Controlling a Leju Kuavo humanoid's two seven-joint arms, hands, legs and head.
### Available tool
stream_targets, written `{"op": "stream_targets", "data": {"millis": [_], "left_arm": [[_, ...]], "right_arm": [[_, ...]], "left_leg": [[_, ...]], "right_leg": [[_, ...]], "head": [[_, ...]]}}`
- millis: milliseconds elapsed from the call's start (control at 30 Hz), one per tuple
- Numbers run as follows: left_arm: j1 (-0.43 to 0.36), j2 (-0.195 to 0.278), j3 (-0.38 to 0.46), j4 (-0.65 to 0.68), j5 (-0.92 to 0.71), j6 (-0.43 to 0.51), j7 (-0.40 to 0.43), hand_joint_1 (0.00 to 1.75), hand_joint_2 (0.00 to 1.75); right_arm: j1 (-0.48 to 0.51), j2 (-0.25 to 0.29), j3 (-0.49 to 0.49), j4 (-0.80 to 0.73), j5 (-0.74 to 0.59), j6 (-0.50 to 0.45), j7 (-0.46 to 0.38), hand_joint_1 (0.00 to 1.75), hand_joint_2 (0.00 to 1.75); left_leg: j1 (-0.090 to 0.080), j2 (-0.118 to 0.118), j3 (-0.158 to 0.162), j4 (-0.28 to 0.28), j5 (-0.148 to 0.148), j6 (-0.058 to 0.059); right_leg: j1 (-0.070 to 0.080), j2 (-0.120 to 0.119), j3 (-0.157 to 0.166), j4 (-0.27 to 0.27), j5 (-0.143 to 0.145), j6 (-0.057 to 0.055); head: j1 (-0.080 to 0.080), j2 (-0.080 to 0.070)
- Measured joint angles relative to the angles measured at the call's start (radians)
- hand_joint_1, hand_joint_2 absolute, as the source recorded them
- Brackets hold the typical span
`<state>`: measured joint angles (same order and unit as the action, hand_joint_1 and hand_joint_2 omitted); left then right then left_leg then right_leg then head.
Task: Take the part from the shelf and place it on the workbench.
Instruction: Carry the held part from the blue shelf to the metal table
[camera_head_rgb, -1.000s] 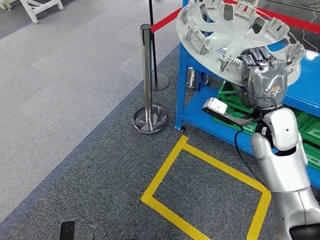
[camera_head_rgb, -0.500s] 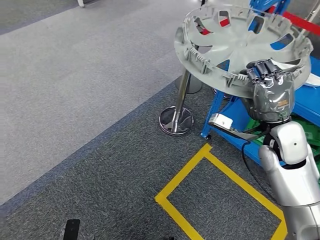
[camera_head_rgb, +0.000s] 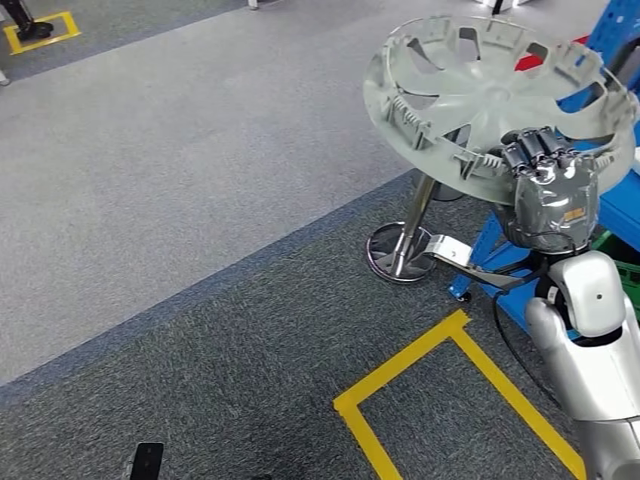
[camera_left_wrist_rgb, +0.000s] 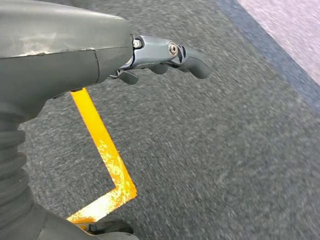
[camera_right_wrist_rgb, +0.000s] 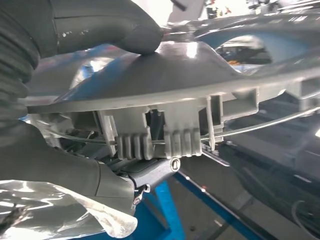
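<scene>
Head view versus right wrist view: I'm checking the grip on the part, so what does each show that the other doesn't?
The head view alone shows the whole round grey wheel cover, the metal post, the yellow floor tape and grey carpet. The right wrist view alone shows the thumb pressed on one face of the cover's rim and fingers under it, beside its ribbed clips. Both show the right hand holding the cover, with blue shelving behind.

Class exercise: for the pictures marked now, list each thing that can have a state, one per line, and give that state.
Wheel cover: lifted off the shelf, held roughly level above the floor.
Right hand: grips the wheel cover's rim, fingers over its edge.
Left hand: holds nothing, fingers slightly curled, above the carpet.
Stanchion post: standing on its round base.
Yellow floor tape: stuck flat on the carpet.
</scene>
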<state>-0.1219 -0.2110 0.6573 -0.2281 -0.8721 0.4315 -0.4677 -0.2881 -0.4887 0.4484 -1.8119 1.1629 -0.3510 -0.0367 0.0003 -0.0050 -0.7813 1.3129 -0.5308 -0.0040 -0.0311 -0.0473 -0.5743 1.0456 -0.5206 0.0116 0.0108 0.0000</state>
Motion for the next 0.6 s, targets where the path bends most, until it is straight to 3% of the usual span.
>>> {"op": "stream_targets", "data": {"millis": [33, 100, 167, 233, 267, 333, 400, 433, 467, 500, 533, 600], "left_arm": [[0.000, 0.000, -0.001, 0.000, -0.001, 0.000, 0.000, 0.00, 1.75], [-0.001, 0.002, -0.002, 0.000, -0.004, -0.001, 0.000, 0.00, 1.75], [-0.002, 0.003, -0.002, 0.000, -0.005, 0.000, 0.000, 0.00, 1.75], [-0.002, 0.005, -0.002, 0.000, -0.003, 0.003, 0.001, 0.00, 1.75], [-0.001, 0.006, -0.002, 0.000, -0.002, 0.004, 0.001, 0.00, 1.75], [-0.003, 0.008, -0.002, 0.000, 0.000, 0.005, 0.001, 0.00, 1.75], [-0.008, 0.006, -0.002, 0.000, 0.001, 0.006, 0.002, 0.00, 1.75], [-0.009, 0.004, -0.003, 0.000, 0.001, 0.005, 0.002, 0.00, 1.75], [-0.009, 0.003, -0.003, 0.000, 0.001, 0.005, 0.002, 0.00, 1.75], [-0.009, 0.002, -0.003, 0.000, 0.001, 0.006, 0.003, 0.00, 1.75], [-0.009, 0.002, -0.003, 0.000, 0.000, 0.006, 0.003, 0.00, 1.75], [-0.010, 0.002, -0.004, 0.000, -0.003, 0.006, 0.006, 0.00, 1.75]], "right_arm": [[0.001, -0.002, -0.004, -0.002, -0.001, 0.000, 0.001, 1.75, 1.75], [0.002, -0.005, -0.014, -0.006, -0.005, -0.001, 0.003, 1.75, 1.75], [0.002, -0.009, -0.021, -0.008, -0.010, -0.002, 0.001, 1.75, 1.75], [-0.001, -0.012, -0.025, -0.010, -0.017, -0.002, -0.003, 1.75, 1.75], [-0.002, -0.012, -0.027, -0.010, -0.020, -0.001, -0.005, 1.75, 1.75], [-0.003, -0.016, -0.030, -0.012, -0.025, 0.000, -0.008, 1.75, 1.75], [-0.005, -0.021, -0.031, -0.012, -0.027, 0.001, -0.009, 1.75, 1.75], [-0.005, -0.023, -0.031, -0.012, -0.027, 0.002, -0.010, 1.75, 1.75], [-0.007, -0.024, -0.031, -0.012, -0.028, 0.004, -0.011, 1.75, 1.75], [-0.009, -0.024, -0.032, -0.012, -0.029, 0.006, -0.012, 1.75, 1.75], [-0.011, -0.024, -0.032, -0.012, -0.030, 0.008, -0.014, 1.75, 1.75], [-0.018, -0.024, -0.032, -0.011, -0.031, 0.010, -0.016, 1.75, 1.75]], "left_leg": [[-0.001, 0.006, 0.026, -0.054, 0.035, 0.003], [-0.012, 0.044, 0.092, -0.189, 0.090, 0.013], [-0.026, 0.072, 0.122, -0.255, 0.099, 0.024], [-0.031, 0.056, 0.125, -0.269, 0.097, 0.032], [-0.030, 0.044, 0.131, -0.279, 0.100, 0.037], [-0.025, 0.020, 0.147, -0.298, 0.106, 0.050], [-0.022, -0.006, 0.152, -0.303, 0.106, 0.060], [-0.022, -0.020, 0.152, -0.302, 0.105, 0.062], [-0.021, -0.034, 0.153, -0.301, 0.103, 0.062], [-0.020, -0.049, 0.154, -0.299, 0.102, 0.061], [-0.017, -0.064, 0.155, -0.294, 0.099, 0.058], [-0.013, -0.093, 0.150, -0.278, 0.088, 0.046]], "right_leg": [[0.000, -0.013, 0.006, 0.000, -0.004, 0.001], [0.002, -0.035, 0.017, -0.001, -0.014, 0.007], [0.005, -0.054, 0.021, -0.005, -0.020, 0.018], [0.005, -0.074, 0.028, -0.013, -0.023, 0.028], [0.004, -0.073, 0.031, -0.014, -0.028, 0.032], [0.001, -0.026, 0.010, 0.034, -0.060, 0.035], [0.001, 0.033, -0.060, 0.162, -0.112, 0.035], [0.001, 0.045, -0.099, 0.223, -0.129, 0.036], [0.001, 0.049, -0.127, 0.258, -0.128, 0.038], [0.000, 0.050, -0.137, 0.254, -0.106, 0.041], [-0.003, 0.053, -0.128, 0.213, -0.067, 0.044], [-0.012, 0.088, -0.080, 0.088, 0.004, 0.051]], "head": [[0.000, 0.000], [0.000, 0.000], [0.001, 0.000], [0.001, 0.000], [0.002, 0.000], [0.004, 0.000], [0.008, 0.000], [0.011, 0.000], [0.013, 0.000], [0.013, 0.000], [0.014, 0.000], [0.015, 0.000]]}}
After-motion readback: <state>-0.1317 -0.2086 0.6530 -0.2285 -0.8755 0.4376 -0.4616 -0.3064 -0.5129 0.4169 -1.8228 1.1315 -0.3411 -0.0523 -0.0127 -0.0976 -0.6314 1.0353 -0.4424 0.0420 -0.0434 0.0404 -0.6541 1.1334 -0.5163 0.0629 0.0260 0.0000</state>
